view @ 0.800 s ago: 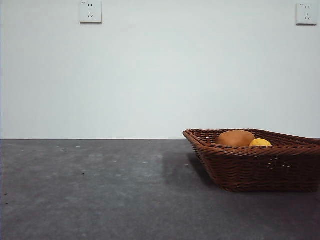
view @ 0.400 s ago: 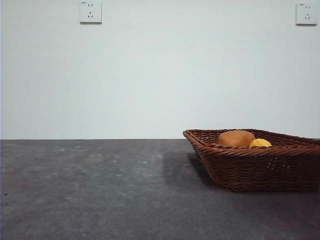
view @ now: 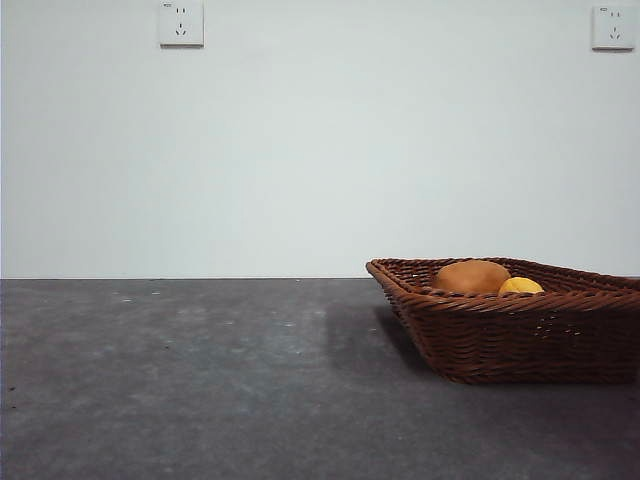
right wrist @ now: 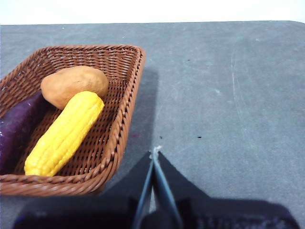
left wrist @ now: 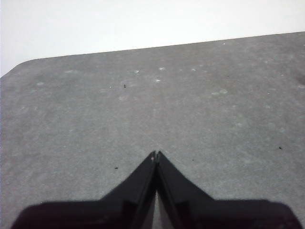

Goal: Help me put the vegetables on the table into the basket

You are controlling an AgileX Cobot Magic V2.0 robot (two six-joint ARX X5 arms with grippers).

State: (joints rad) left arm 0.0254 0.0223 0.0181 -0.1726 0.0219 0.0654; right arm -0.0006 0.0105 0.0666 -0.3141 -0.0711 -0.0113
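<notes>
Both claws are pinched together with nothing in them. The right gripper (right wrist: 154, 153) hangs over bare table (right wrist: 228, 95), tips meeting in a point, just off the basket's (right wrist: 125, 119) near corner. From its camera the basket sits out around 10 o'clock of the tips, close but not touching.

The left gripper (left wrist: 156, 154) is the same story, jaws together, over an open grey patch with only a few specks and pale marks around it.

All three veggies are in the basket. The corn (right wrist: 65, 133) lies lengthwise down the middle, one end up against the potato (right wrist: 74, 84). The purple one (right wrist: 16, 129) lies alongside the corn on the side away from the gripper, partly cut off by the picture edge.

From the front view the basket (view: 510, 335) sits at the right side of the table (view: 200, 380), and only the tops of the potato (view: 471, 276) and corn (view: 520, 286) poke above the rim. No arm shows there. Two wall sockets (view: 181, 23) are up on the white wall.
</notes>
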